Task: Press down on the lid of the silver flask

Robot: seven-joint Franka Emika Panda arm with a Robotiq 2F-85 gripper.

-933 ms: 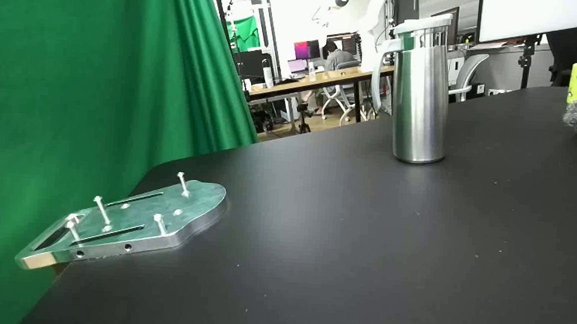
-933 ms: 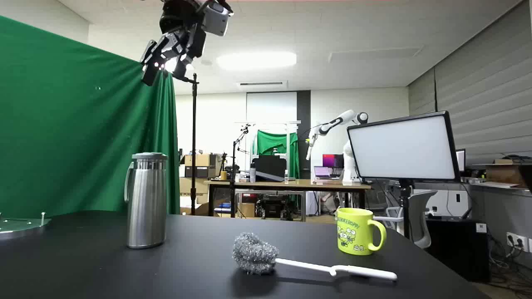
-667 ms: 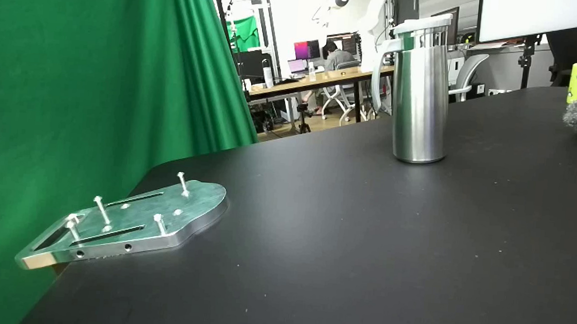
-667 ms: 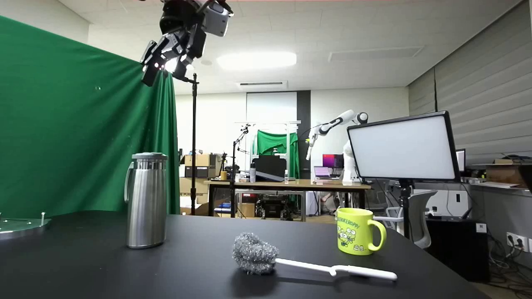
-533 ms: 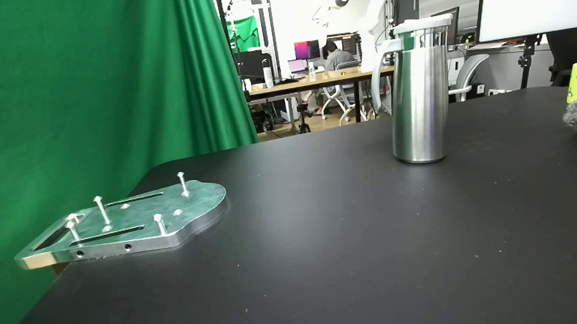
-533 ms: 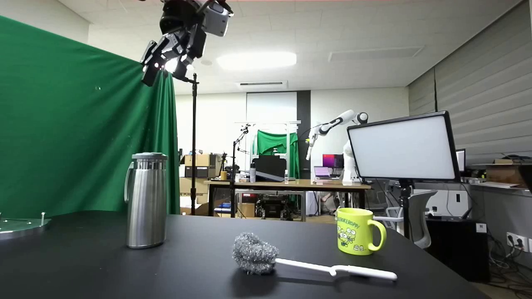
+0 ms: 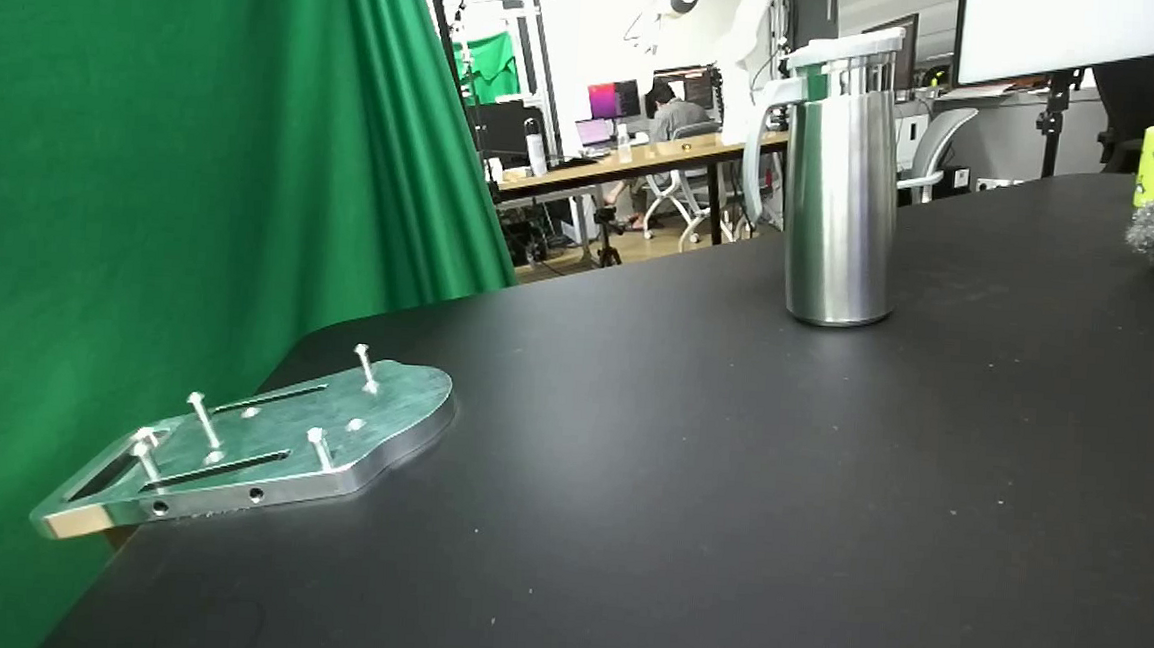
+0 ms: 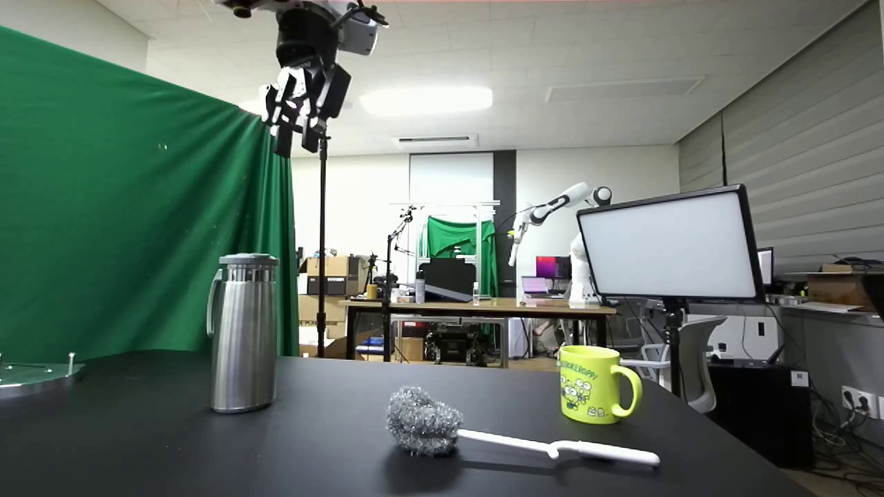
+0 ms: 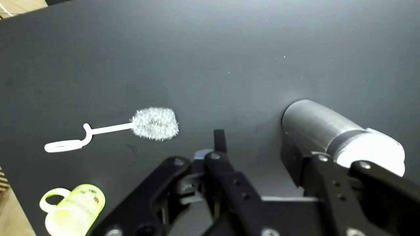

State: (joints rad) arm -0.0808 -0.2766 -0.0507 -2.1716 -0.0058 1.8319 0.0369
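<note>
Closest to the wrist camera, here's the black two-fingered tool (image 9: 254, 152), its fingers (image 9: 220, 141) standing well apart, gripping nothing, only the smooth black bench (image 9: 251, 121) showing through the gap. Over to an exterior view, and there it hangs, high above everything on the bench, pointing down.

Next in line, the task's own piece: the short, flat-topped, pale grey lid (image 9: 372, 152), flaring white in the wrist view, seated on the tall brushed-silver metal flask (image 9: 318, 123). And the flask is upright on the bench, its pale handle (image 7: 753, 159) at the side. One finger crosses in front of it in the wrist view, but look at an exterior view: tool and lid well apart, the tool much the higher.

Further along the bench, a lime-green mug (image 9: 77, 209) with a cartoon print stands upright, and near it a white-handled silver wire brush (image 9: 154, 124) lies flat, well apart from the flask. Out at the bench's edge, a flat greenish metal plate (image 7: 300, 422) with upright silver pegs (image 7: 204, 424), one end jutting past.

Beyond all that, the green cloth curtain (image 8: 131, 241) behind the flask, a big white light panel (image 8: 670, 248) in a black frame, then, deep in the room, a wood-topped desk (image 8: 497, 304), brown cardboard boxes (image 8: 336, 266) to one side, a jointed white robot arm (image 8: 568, 197) at the other.
</note>
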